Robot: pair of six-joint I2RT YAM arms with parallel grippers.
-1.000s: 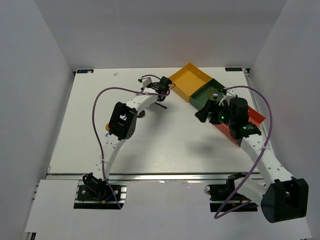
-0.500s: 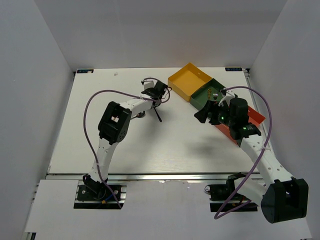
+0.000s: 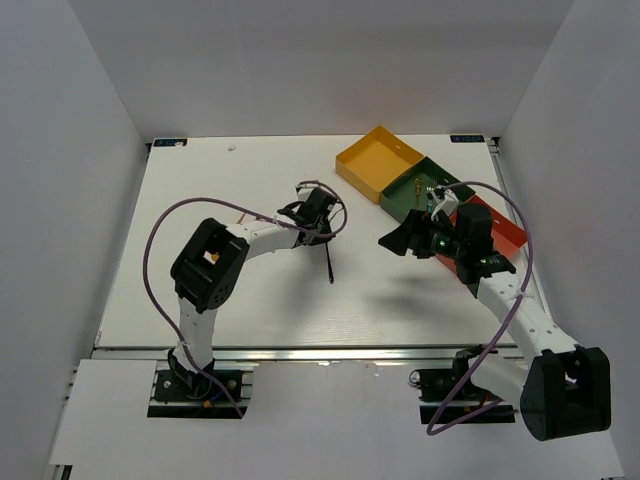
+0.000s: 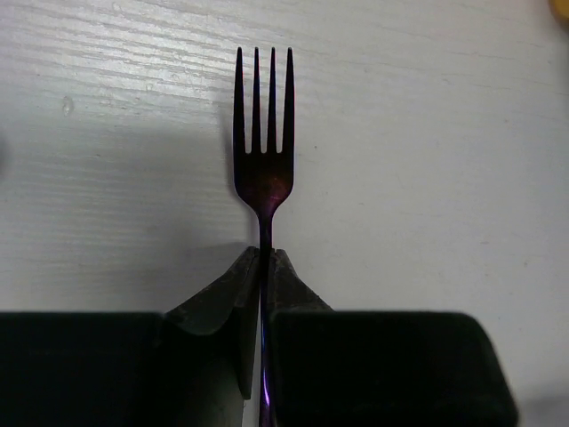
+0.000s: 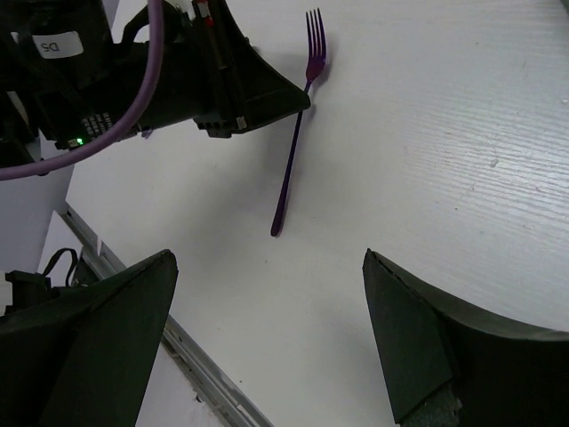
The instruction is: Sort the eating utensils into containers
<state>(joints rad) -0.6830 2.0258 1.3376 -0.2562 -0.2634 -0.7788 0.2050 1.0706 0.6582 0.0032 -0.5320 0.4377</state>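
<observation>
Carrying the purple fork (image 4: 263, 169) seems to be the step in hand: left fingers (image 4: 252, 277) are clenched on its neck just below the tines, long handle poking free out the back. Fork sits over mid-bench (image 3: 200, 200), well apart from all 3 trays: yellow tray (image 3: 380, 160), dark green tray (image 3: 404, 201), red-orange tray (image 3: 507, 231), in a row at the far right. Can't tell if its tip touches the bench. Right fingers (image 3: 395, 240) are spread wide & empty, facing the fork's free handle end, so prob. a handover is coming. To do it well: keep the pinch firm, hold the fork level & steady, present the handle w/ room either side, & don't let go until the right fingers have closed on it. A thin piece held at one end can swivel, so go slow. Green tray shows a couple of small gold glints, too small to ID, maybe forks, so that's the likely home. Vs a sec ago: left arm has pulled back from beside the yellow tray toward bench centre, fork coming w/ it, handle now pointing at the near edge. Right arm has swung a bit left, fingers nearer the fork. Trays haven't moved.
</observation>
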